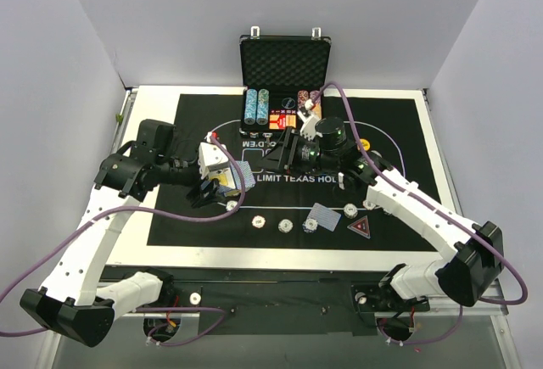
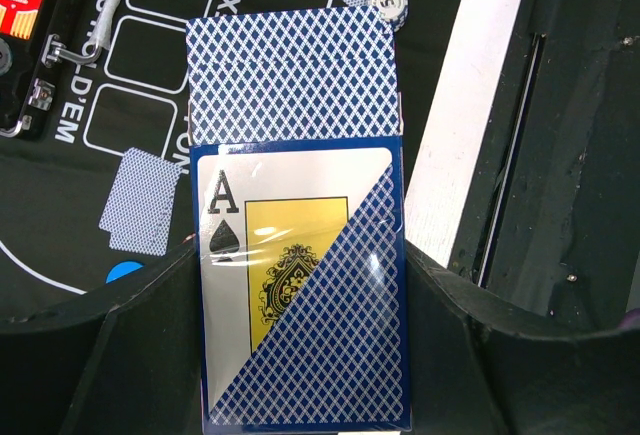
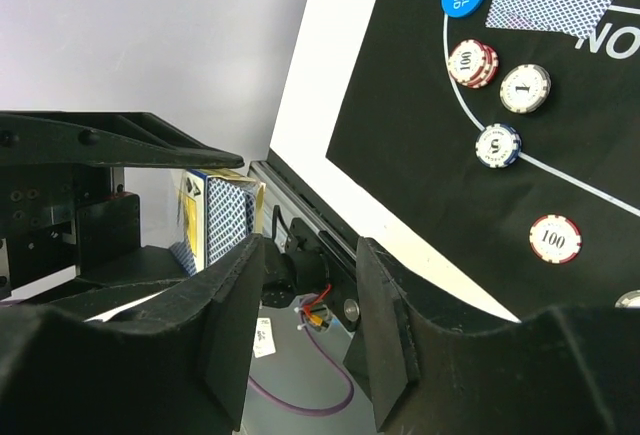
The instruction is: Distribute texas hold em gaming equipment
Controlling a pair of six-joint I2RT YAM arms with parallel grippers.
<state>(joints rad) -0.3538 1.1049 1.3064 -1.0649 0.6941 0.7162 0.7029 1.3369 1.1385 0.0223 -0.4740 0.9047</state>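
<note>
clamping the deck from both sides, the left gripper is seen closed on it and held above the left part of the mat. the deck's box is printed with an ace of spades, and a stack of blue-backed playing cards is seen standing out of its open top. the right gripper is held with its jaws apart and nothing between them, over the middle of the mat and pointed toward the deck.

below the left gripper, a face-down card is laid on the mat just beside the blue disc, which is lettered "small blind" in the right wrist view. poker chips are set out singly in a loose row along the near part of the mat, and another face-down card is laid among them. the triangular marker is placed at the right end of that row. the yellow disc is seen farther back on the right, beside the right arm.

at the far edge of the mat the case is stood open, its foam-lined lid upright. its tray is filled with chip columns: blue-and-white ones on the left and red ones on the right, with an orange-red pack between them
</note>
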